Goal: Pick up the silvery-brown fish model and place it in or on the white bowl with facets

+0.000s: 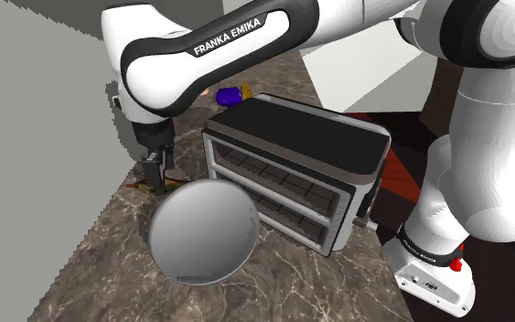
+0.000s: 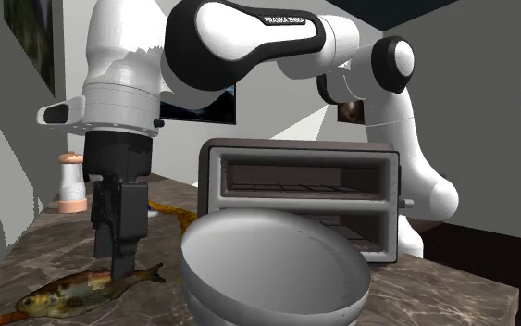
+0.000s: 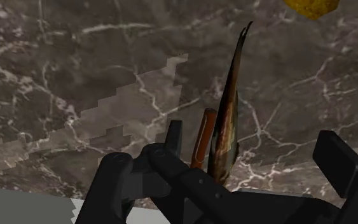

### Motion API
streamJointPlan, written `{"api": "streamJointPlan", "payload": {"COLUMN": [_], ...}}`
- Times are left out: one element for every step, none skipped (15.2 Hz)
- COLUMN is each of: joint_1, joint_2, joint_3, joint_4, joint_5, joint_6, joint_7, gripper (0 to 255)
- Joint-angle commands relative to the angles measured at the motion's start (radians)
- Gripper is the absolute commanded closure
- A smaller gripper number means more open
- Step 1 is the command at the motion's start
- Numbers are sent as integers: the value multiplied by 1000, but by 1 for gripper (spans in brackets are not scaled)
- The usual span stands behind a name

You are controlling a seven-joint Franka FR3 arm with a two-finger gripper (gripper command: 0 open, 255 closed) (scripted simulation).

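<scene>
**Second exterior view, left to right.** A white-and-brown grinder (image 2: 71, 181) stands at the back of the dark marble counter (image 2: 452, 296). The silvery-brown fish model (image 2: 73, 294) lies on the counter's near part. The gripper (image 2: 119, 264) is lowered over the fish's tail half, its fingers spread to either side of the narrow body and not clasping it. The white faceted bowl (image 2: 277, 269) sits just beside the fish, in front of a toaster oven (image 2: 300, 190). The fish is probably light and stiff, with a glossy, tapering, slip-prone surface. The best hold is across the flanks at the thicker mid-body, not the tail.
</scene>
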Motion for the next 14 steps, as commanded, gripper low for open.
{"api": "streamJointPlan", "payload": {"joint_1": [2, 3, 3, 3, 3, 3, 3, 3, 3, 3, 3, 3, 3, 3], "joint_2": [8, 13, 15, 15, 15, 15, 15, 15, 15, 15, 15, 15, 15, 15], "joint_3": [1, 1, 1, 1, 1, 1, 1, 1, 1, 1, 1, 1, 1, 1], "joint_4": [-15, -22, -27, -27, -27, -26, -26, -26, -26, -26, -26, -26, -26, -26], "joint_5": [-1, -1, -2, -2, -2, -2, -2, -2, -2, -2, -2, -2, -2, -2], "joint_6": [24, 36, 42, 42, 42, 42, 42, 42, 42, 42, 42, 42, 42, 42], "joint_7": [1, 1, 2, 2, 2, 2, 2, 2, 2, 2, 2, 2, 2, 2], "gripper": [0, 0, 0, 0, 0, 0, 0, 0, 0, 0, 0, 255, 255, 255]}}
